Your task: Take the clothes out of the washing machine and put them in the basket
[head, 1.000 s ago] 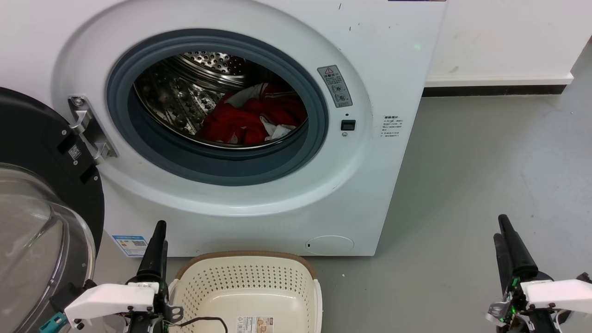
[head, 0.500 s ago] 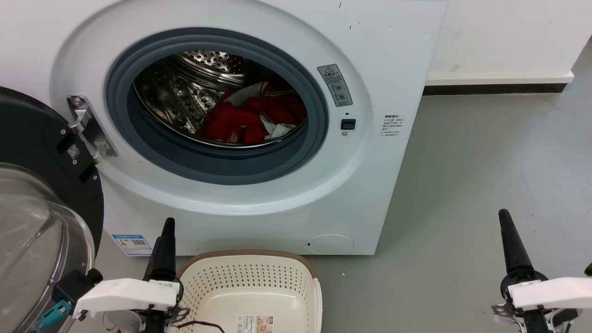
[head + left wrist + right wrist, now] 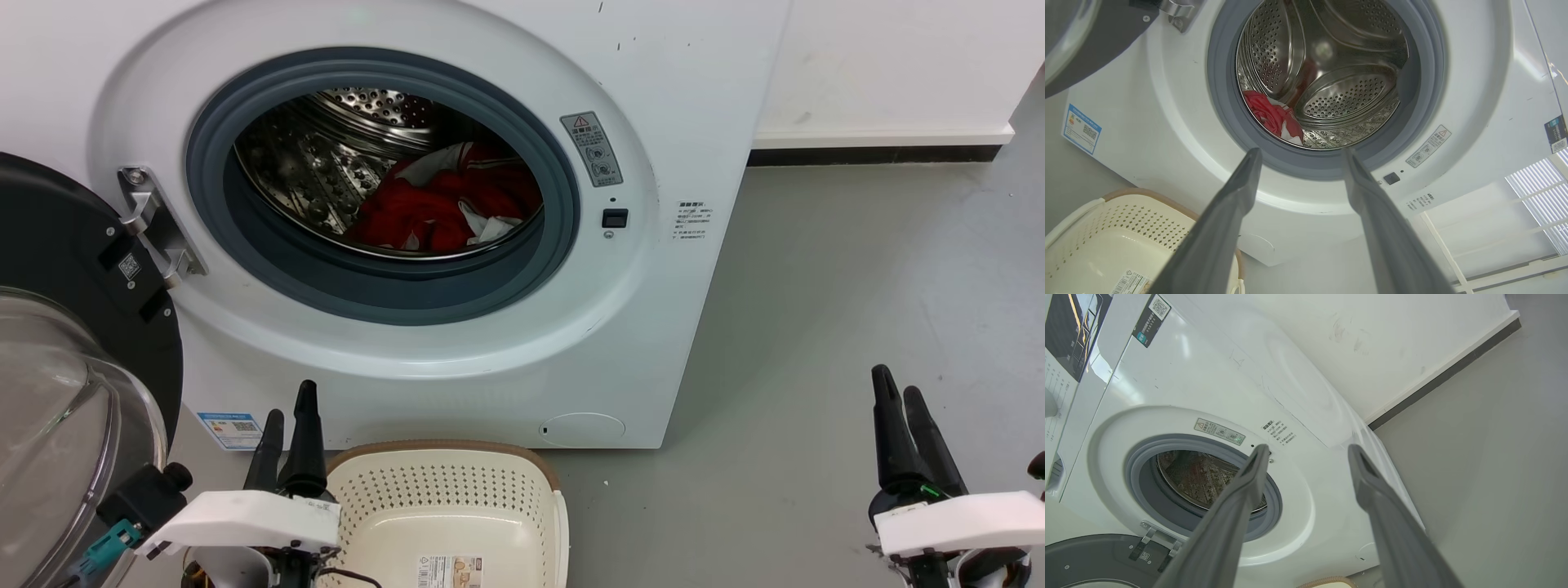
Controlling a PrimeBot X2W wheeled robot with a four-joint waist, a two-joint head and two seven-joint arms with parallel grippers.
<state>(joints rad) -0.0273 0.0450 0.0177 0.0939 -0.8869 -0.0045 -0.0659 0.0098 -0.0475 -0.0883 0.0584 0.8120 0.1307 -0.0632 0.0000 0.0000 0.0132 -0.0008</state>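
We see the clothes [image 3: 445, 204] lying low in the drum of the washing machine [image 3: 669, 122], ahead of and above our left fingers [image 3: 304, 441]. The basket [image 3: 441, 490] stands on the floor just beside those fingers, on their inner side. Our right fingers [image 3: 890, 433] hang well apart from it, over bare floor. Both pairs are spread apart, released, gripping nothing.

The left pincer [image 3: 291, 400], a pair of long dark tapered fingers [image 3: 305, 433], sat low at the robot's left, pointing upward with the two tips parted and nothing between them. The right pincer [image 3: 895, 380], built alike, stood low at the right, equally spread and empty.
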